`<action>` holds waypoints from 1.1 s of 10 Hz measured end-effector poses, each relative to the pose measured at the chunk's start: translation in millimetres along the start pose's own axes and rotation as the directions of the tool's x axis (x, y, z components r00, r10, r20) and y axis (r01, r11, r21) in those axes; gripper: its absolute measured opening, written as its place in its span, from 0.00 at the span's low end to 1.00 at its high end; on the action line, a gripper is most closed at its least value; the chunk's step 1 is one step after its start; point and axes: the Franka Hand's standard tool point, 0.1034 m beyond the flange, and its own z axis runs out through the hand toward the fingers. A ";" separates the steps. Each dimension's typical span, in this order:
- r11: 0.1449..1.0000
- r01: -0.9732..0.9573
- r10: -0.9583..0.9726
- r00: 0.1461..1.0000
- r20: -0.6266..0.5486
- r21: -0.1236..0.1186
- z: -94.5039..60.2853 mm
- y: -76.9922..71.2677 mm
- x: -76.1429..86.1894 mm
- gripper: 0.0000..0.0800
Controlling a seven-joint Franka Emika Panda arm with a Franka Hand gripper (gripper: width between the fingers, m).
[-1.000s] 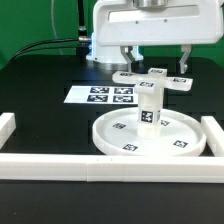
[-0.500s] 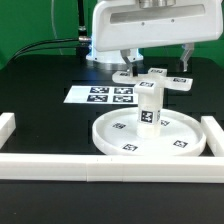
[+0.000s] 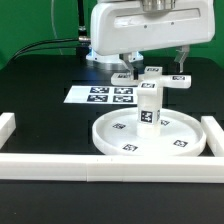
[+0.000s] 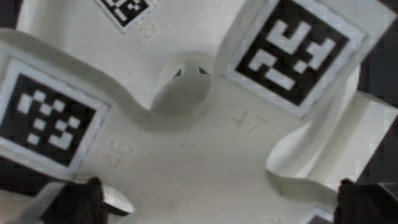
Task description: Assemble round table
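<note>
The black worktop [image 3: 40, 90] fills the exterior view, with a green backdrop in the upper left. White border rails [image 3: 60, 163] close the lower edge and both lower sides; the rail on the exterior view's right lies just beside the disc, leaving little room there. To the left of the disc the worktop is bare up to the short left rail.

The marker board [image 3: 100, 95] lies flat at centre left, behind the disc.

The large round rimmed disc [image 3: 150, 135] sits at lower centre right, rim upward. Inside it the short thick cylindrical post [image 3: 149, 105] stands upright at the middle; the rest of the disc floor carries only its tags.

The small cross-shaped piece [image 3: 152, 78] sits level at the post's top, at centre right; whether it touches the post cannot be told. The gripper [image 3: 152, 66] hangs from the white arm housing in the upper right, fingers spread either side of the cross. In the wrist view the cross [image 4: 196, 110] fills the frame, two dark fingertips [image 4: 63, 200] at the lower corners; contact with it cannot be told.
</note>
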 end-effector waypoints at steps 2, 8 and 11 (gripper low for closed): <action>1.000 0.008 -0.008 1.000 0.009 0.003 -3.5 -0.9 3.3 0.81; 0.998 0.067 -0.067 0.997 0.031 0.006 3.2 2.5 0.4 0.81; 0.998 0.065 -0.065 0.997 0.034 0.007 6.2 2.7 -0.1 0.81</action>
